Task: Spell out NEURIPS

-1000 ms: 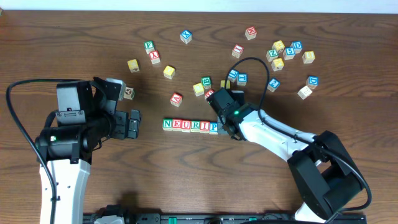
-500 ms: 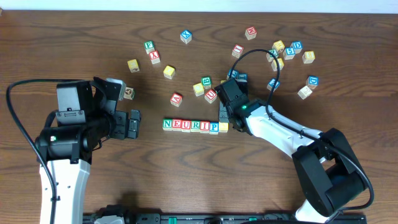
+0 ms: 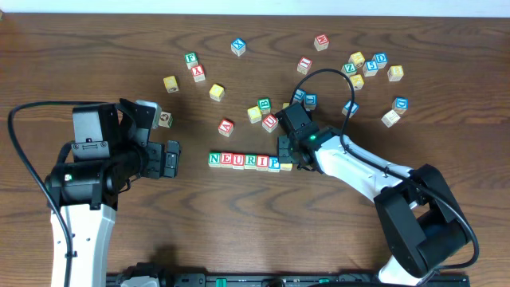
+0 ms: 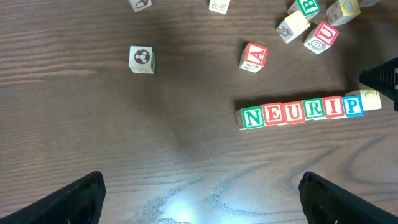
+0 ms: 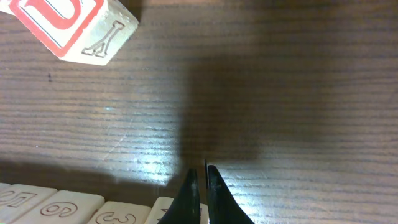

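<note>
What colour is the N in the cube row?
Green; the N cube shows best in the left wrist view.

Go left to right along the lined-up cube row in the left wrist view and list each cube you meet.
N cube → E cube → U cube → R cube → I cube → P cube → yellow-bordered cube, letter unclear.
</note>
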`<action>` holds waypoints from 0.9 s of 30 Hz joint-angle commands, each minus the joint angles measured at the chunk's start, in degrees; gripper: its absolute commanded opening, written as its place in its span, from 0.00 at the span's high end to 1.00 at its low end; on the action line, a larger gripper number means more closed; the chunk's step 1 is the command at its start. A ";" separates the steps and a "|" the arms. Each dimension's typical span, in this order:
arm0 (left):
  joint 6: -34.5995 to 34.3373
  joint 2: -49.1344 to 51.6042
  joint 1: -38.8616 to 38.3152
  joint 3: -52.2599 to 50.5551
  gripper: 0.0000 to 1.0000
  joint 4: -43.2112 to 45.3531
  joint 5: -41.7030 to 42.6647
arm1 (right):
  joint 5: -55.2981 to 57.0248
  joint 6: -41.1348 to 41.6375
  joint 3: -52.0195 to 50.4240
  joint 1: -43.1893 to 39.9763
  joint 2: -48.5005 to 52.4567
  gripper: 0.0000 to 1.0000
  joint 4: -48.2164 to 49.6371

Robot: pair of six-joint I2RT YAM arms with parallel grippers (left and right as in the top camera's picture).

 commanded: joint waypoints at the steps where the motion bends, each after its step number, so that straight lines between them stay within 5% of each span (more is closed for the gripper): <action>1: 0.72 -0.35 0.26 1.16 0.02 -0.13 0.68 | -0.35 -0.76 -0.13 -0.02 -0.90 0.99 -0.55; 27: 0.72 -0.35 0.26 1.16 0.02 -0.13 0.70 | -3.41 -2.51 -0.13 -0.02 -0.90 0.99 1.97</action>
